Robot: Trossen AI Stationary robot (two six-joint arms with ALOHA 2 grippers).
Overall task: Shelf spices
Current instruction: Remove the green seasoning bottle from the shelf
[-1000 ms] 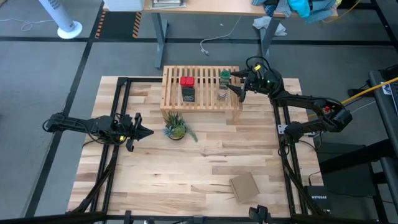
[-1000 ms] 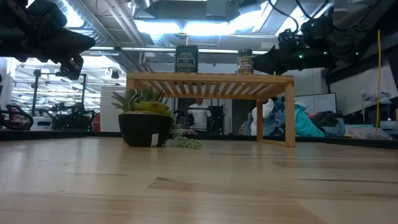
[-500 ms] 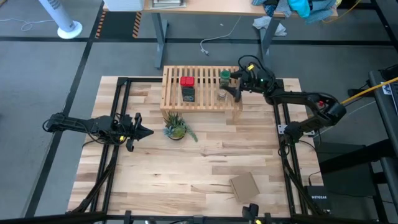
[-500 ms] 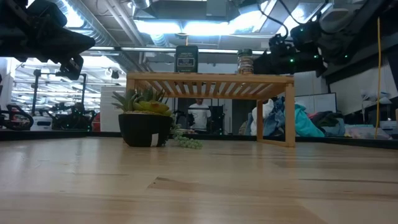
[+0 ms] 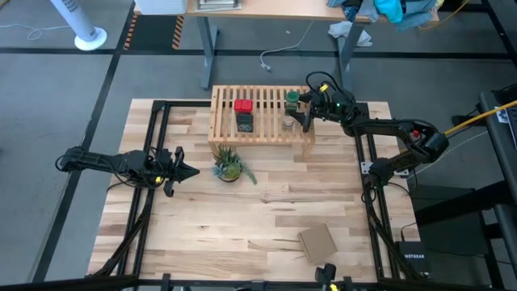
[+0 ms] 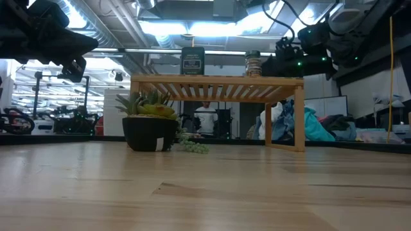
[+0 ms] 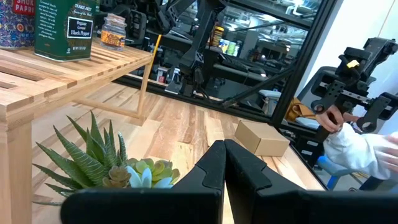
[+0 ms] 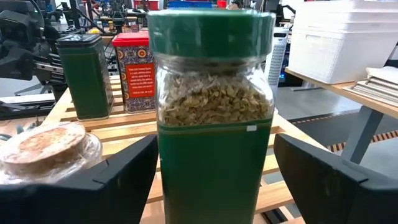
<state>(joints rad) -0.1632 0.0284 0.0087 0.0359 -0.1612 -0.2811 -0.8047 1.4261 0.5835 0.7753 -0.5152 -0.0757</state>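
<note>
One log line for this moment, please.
right gripper: open, straddling green-capped jar on shelf | left gripper: shut, waiting by plant | tins: shelved

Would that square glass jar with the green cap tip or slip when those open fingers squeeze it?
The green-capped glass jar looks rigid, probably slick. Its flat sides should suit the right gripper. Being tall on the slatted wooden shelf, it might tip if nudged.

Butcher-block tabletop (image 5: 266, 210) carrying slatted wooden shelf (image 5: 262, 131) at the far edge, potted succulent (image 5: 229, 166) just in front, closed cardboard box (image 5: 317, 242) near the front — shelf bearing red tin (image 5: 242, 106), dark tin (image 5: 245, 123), green-capped jar (image 5: 292, 99), small clear jar (image 5: 287, 124)
</note>
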